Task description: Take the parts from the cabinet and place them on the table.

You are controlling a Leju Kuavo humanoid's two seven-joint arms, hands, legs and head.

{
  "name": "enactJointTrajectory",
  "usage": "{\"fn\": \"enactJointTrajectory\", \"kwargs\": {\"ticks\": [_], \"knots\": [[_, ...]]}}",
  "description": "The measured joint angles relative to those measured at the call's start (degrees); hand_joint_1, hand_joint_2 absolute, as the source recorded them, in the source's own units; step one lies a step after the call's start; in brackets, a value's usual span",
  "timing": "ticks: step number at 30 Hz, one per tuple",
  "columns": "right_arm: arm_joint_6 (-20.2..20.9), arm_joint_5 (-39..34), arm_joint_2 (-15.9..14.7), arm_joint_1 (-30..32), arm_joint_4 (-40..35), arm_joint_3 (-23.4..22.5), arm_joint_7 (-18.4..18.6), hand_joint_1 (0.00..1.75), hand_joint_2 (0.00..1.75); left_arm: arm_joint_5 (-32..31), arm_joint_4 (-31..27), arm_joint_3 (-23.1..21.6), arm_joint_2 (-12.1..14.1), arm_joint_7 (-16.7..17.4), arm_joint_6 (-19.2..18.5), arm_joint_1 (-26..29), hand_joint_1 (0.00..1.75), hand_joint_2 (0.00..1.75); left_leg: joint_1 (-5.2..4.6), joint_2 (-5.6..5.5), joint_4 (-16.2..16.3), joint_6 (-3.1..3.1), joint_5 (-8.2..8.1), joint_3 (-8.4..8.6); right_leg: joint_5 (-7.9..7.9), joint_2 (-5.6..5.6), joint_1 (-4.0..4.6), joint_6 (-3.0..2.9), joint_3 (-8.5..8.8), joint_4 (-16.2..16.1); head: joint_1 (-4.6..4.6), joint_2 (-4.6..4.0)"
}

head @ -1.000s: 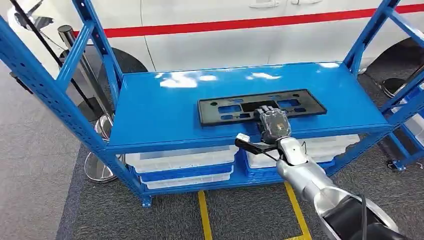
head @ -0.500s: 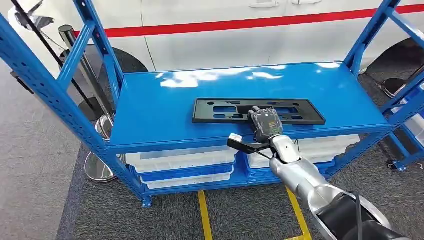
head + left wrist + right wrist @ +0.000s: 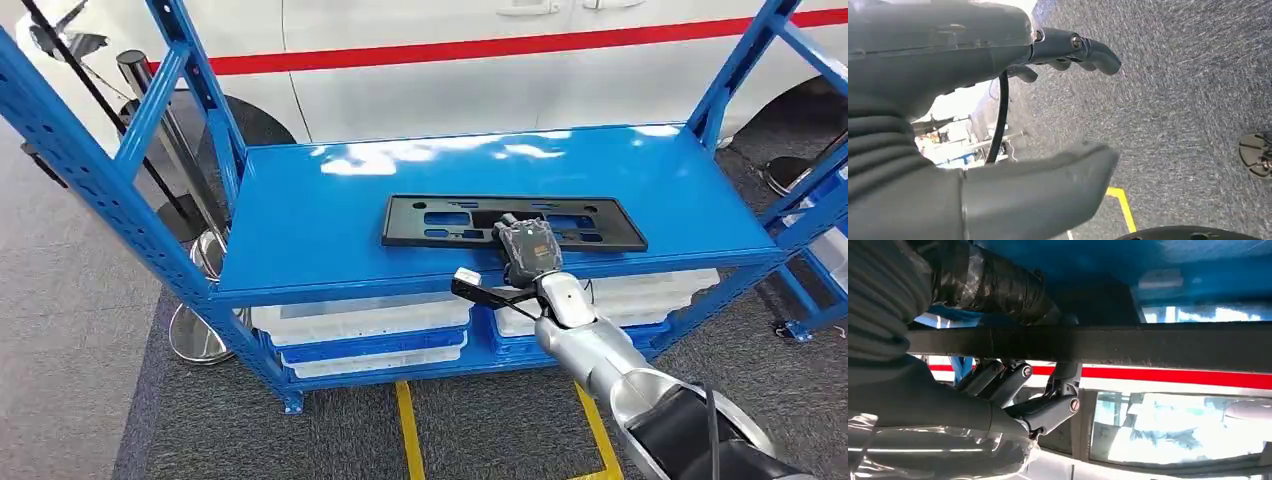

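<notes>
Change: since a second ago the black plate (image 3: 514, 222) has slid toward the shelf's left and rotated slightly, now lying nearly level.
Long axis: runs side to side along the blue shelf (image 3: 300, 225).
Location: flat near the shelf's front edge.
Right hand (image 3: 530, 250): fingers closed over the plate's front edge, gripping it.
Left hand (image 3: 998, 125): fingers apart, holding nothing, above grey carpet (image 3: 1173, 100).

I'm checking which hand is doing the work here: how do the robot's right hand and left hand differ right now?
The right hand reaches onto the blue shelf and grips the long black plastic part at its near edge; the left hand holds nothing. The right hand's fingers are curled around the part's bar, while the left hand's fingers and thumb are apart, over grey carpet. Both have grey ribbed covers.
</notes>
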Motion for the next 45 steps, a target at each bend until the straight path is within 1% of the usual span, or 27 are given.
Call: {"fn": "enactJointTrajectory", "kwargs": {"ticks": [3, 7, 21, 23, 24, 26, 29, 30, 31, 32, 34, 35, 36, 37, 38, 39, 40, 41, 42, 43, 44, 45], "knots": [[0.04, 0.35, 0.04, 0.01, 0.00, 0.00, 0.00, 1.75, 1.75, 0.07, 0.00, 0.20, 0.00, 0.28, 0.22, 0.00, 0.00, 1.75, 0.00, 0.00, 0.00, 0.00, 0.00, 0.01, 0.00, 0.00, 0.00, 0.00, 0.00, 0.00, 0.00, 0.00], [-0.17, 0.42, 0.04, 0.22, -0.11, 0.00, 0.35, 1.75, 1.75, 0.52, 0.00, 0.48, 0.00, -0.33, 2.25, 0.00, 0.00, 1.75, 0.00, 0.00, 0.00, 0.00, 0.00, 0.02, 0.00, 0.01, 0.01, 0.00, 0.00, 0.00, 0.00, 0.00], [-0.20, 0.35, 0.04, 0.32, -0.11, 0.00, 0.35, 1.75, 1.75, 0.57, 0.00, 0.61, 0.00, -0.44, 2.60, 0.00, 0.00, 1.75, 0.00, 0.01, 0.01, 0.00, 0.00, 0.02, 0.00, 0.01, 0.00, 0.00, 0.00, 0.00, 0.00, 0.00], [-0.83, 0.55, 0.02, 0.50, -0.37, 0.00, 0.57, 1.75, 1.75, 0.77, 0.00, 0.68, 0.00, -1.45, 2.60, 0.00, 0.00, 1.75, 0.00, 0.01, 0.02, 0.00, 0.00, 0.02, 0.00, 0.01, 0.00, 0.00, -0.01, -0.01, 0.00, 0.00], [-1.99, 1.10, -0.07, 0.89, -0.86, -0.02, 1.16, 1.75, 1.75, 0.46, 0.00, 0.72, 0.00, -1.55, 2.62, 0.01, 0.00, 1.75, 0.00, -0.01, 0.03, 0.00, 0.00, 0.01, 0.00, 0.00, 0.00, 0.00, -0.01, -0.01, 0.00, 0.00], [-4.35, 4.47, -0.22, 1.96, -2.98, -0.11, 3.55, 1.75, 1.75, -0.11, 0.00, 0.72, 0.00, -1.51, 2.71, 0.04, 0.00, 1.75, 0.00, 0.00, 0.03, 0.00, 0.00, 0.00, 0.00, 0.01, 0.00, 0.00, -0.03, 0.00, -0.02, 0.00], [-4.50, 13.41, -1.09, 4.64, -9.65, -1.35, 7.10, 1.75, 1.75, -0.26, 0.00, 0.74, 0.00, -1.31, 3.19, 0.03, 0.00, 1.75, 0.00, 0.00, 0.04, 0.00, 0.00, -0.04, 0.00, 0.00, 0.00, 0.00, -0.06, 0.00, 0.00, 0.00], [-4.50, 15.33, -1.29, 5.31, -11.92, -1.96, 8.21, 1.75, 1.75, -0.39, 0.00, 0.74, 0.00, -1.20, 3.23, 0.03, 0.00, 1.75, 0.00, 0.01, 0.05, 0.00, 0.00, -0.04, 0.00, 0.02, 0.00, 0.00, -0.10, -0.01, -0.02, 0.00], [-4.50, 16.35, -1.82, 6.15, -14.39, -2.19, 10.11, 1.75, 1.75, -0.59, 0.00, 0.79, 0.00, -1.16, 3.23, 0.01, 0.00, 1.75, -0.01, 0.00, 0.07, 0.00, -0.01, -0.07, 0.00, 0.00, -0.02, 0.00, -0.12, -0.02, 0.00, 0.00], [-4.52, 16.81, -2.58, 6.88, -16.71, -2.16, 11.99, 1.75, 1.75, -0.63, 0.00, 0.85, 0.02, -1.16, 3.28, 0.01, 0.00, 1.75, -0.23, -0.03, 0.54, 0.21, -0.10, -0.29, 0.15, -0.08, -0.28, 0.32, -0.15, -0.14, -0.02, 0.00], [-4.52, 17.09, -3.96, 7.79, -20.27, -1.81, 14.82, 1.75, 1.75, -0.88, 0.00, 0.98, 0.02, -1.14, 3.28, 0.01, 0.00, 1.75, -0.26, -0.08, 0.67, 0.45, -0.12, -0.61, 0.16, -0.19, -0.30, 0.43, -0.39, -0.06, -0.02, 0.00], [-4.52, 17.09, -4.85, 7.91, -21.59, -1.27, 16.16, 1.75, 1.75, -1.22, 0.00, 1.00, 0.02, -1.07, 3.28, 0.03, 0.00, 1.75, -0.29, -0.14, 0.68, 0.59, -0.05, -0.74, 0.28, -0.20, -0.32, 0.61, -0.46, -0.10, -0.02, 0.00], [-4.52, 17.07, -5.93, 7.90, -22.89, -0.32, 18.52, 1.75, 1.75, -1.33, 0.00, 1.00, 0.02, -1.05, 3.28, 0.04, 0.00, 1.75, -0.38, -0.14, 0.62, 0.85, 0.34, -0.80, 0.73, -0.18, -0.37, 0.97, -0.27, -0.25, -0.02, 0.00], [-4.52, 17.09, -7.29, 7.88, -24.40, 1.19, 21.01, 1.75, 1.75, -1.51, 0.00, 1.00, -0.02, -1.03, 3.28, 0.02, 0.00, 1.75, -0.22, -0.11, -0.17, 1.37, 1.08, -0.71, 1.00, -0.14, -0.23, 1.32, -0.12, -0.63, -0.02, 0.00], [-4.55, 17.09, -8.47, 7.92, -25.57, 2.48, 22.91, 1.75, 1.75, -1.64, 0.02, 1.00, -0.15, -1.03, 3.28, -0.09, 0.00, 1.75, 0.54, 0.15, -1.50, 1.79, 1.85, -0.22, 0.34, -0.14, -0.18, 1.44, -0.33, -0.57, -0.02, 0.00], [-4.55, 17.14, -9.51, 7.70, -26.43, 3.81, 24.88, 1.75, 1.75, -1.73, 0.02, 1.00, -0.20, -1.03, 3.28, -0.19, 0.00, 1.75, 0.41, 0.21, -2.04, 1.93, 2.26, -0.22, -1.19, -0.13, -0.17, 1.65, -1.01, 0.93, 0.04, 0.00], [-4.55, 17.16, -10.54, 7.33, -27.30, 5.25, 26.78, 1.75, 1.75, -1.84, 0.02, 1.00, -0.22, -1.01, 3.28, -0.26, 0.00, 1.75, 0.40, 0.30, -2.05, 2.21, 2.45, -0.49, -3.60, -0.10, -0.27, 1.80, -2.64, 4.46, 0.02, 0.00], [-4.52, 17.14, -11.74, 7.18, -28.26, 6.96, 28.57, 1.75, 1.75, -1.90, 0.02, 1.00, -0.28, -1.01, 3.28, -0.27, 0.00, 1.75, 0.40, 0.34, -1.86, 2.21, 2.45, -0.81, -5.86, -0.12, -0.40, 1.95, -4.66, 9.14, 0.02, 0.00], [-4.52, 17.14, -12.78, 7.19, -29.17, 8.71, 29.92, 1.75, 1.75, -2.03, 0.04, 1.00, -0.28, -0.99, 3.28, -0.27, 0.00, 1.75, 0.40, 0.37, -1.60, 2.21, 2.44, -1.11, -7.38, -0.12, -0.51, 2.13, -6.49, 13.31, 0.02, 0.00], [-4.52, 17.14, -13.60, 7.23, -29.86, 10.02, 30.34, 1.75, 1.75, -2.03, 0.04, 1.00, -0.26, -0.94, 3.28, -0.24, 0.00, 1.75, 0.47, 0.37, -1.21, 2.20, 2.44, -1.43, -7.59, -0.13, -0.70, 2.36, -7.66, 15.91, 0.02, 0.00], [-4.52, 17.14, -14.60, 7.22, -30.67, 11.17, 30.58, 1.75, 1.75, -2.05, 0.04, 1.00, -0.28, -0.83, 3.30, -0.23, 0.00, 1.75, 0.53, 0.35, -0.85, 2.17, 2.41, -1.75, -6.46, -0.15, -1.00, 2.62, -7.55, 15.72, 0.02, 0.00], [-4.52, 17.14, -15.30, 7.19, -31.84, 12.26, 31.10, 1.75, 1.75, -2.08, 0.04, 1.00, -0.28, -0.79, 3.28, -0.29, 0.00, 1.75, 0.67, 0.31, -0.36, 2.03, 2.31, -2.09, -4.17, -0.19, -1.35, 2.88, -6.24, 13.03, 0.02, 0.00]]}}
